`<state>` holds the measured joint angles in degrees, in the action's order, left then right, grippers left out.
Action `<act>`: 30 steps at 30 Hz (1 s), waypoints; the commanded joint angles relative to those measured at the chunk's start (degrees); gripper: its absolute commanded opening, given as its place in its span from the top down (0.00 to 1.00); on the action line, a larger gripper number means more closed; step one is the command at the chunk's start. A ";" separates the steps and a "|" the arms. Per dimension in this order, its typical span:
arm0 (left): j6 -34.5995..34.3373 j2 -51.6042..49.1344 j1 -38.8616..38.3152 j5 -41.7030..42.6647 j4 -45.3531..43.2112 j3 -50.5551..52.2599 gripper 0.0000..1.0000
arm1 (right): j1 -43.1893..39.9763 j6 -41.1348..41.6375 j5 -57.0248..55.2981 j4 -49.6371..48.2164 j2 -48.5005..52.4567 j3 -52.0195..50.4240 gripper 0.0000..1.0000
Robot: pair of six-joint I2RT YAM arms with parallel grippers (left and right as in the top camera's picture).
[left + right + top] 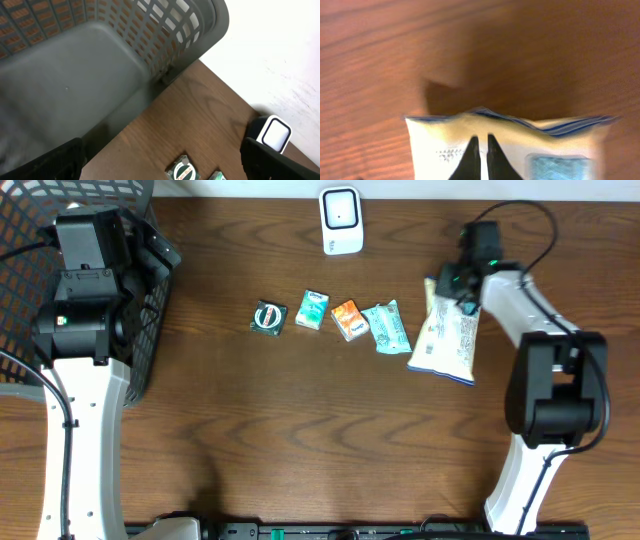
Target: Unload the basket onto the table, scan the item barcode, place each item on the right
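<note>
Dark wood table [300, 440] runs up to a white wall [280, 45] at the far edge. At the right gripper [481, 138] the two black fingers [471, 160] are pressed together with only a sliver of light between them. Their tips rest against the cream snack bag [453, 340], just short of its blue-edged top seam. Whether any of the film is pinched between them cannot be made out. From above, this gripper sits over the bag's far end, and the rest of the bag lies flat on the wood toward the arm's base. Beside the gripper, toward the middle of the table, lie four small packets in a row: a light blue wrapper [388, 328] nearest the bag, then an orange one [347, 320], a teal one [313, 310] and a dark green one [268, 318]. A white scanner [340, 220] stands farther off on that same side, by the wall, well apart from the bag. The left gripper [161, 145] has its fingers spread wide with nothing between them. It hangs at the rim of a gray mesh basket [165, 30], with the green packet just below it in its wrist view.
</note>
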<state>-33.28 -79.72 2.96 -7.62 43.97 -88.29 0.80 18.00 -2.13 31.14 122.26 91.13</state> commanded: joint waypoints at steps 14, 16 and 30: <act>-0.68 0.31 0.24 -0.13 0.20 -0.11 0.02 | -2.14 -10.82 9.18 37.77 -0.48 13.44 0.99; -0.68 0.31 0.24 -0.13 0.20 -0.11 0.02 | -2.08 -10.82 8.41 37.07 -0.48 10.14 0.99; -0.66 0.31 0.24 -0.13 0.20 -0.11 0.02 | -3.43 -9.14 8.48 35.04 -1.38 7.41 0.98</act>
<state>-33.28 -79.72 2.96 -7.62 43.97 -88.29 -1.58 8.99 6.26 64.25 121.64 93.49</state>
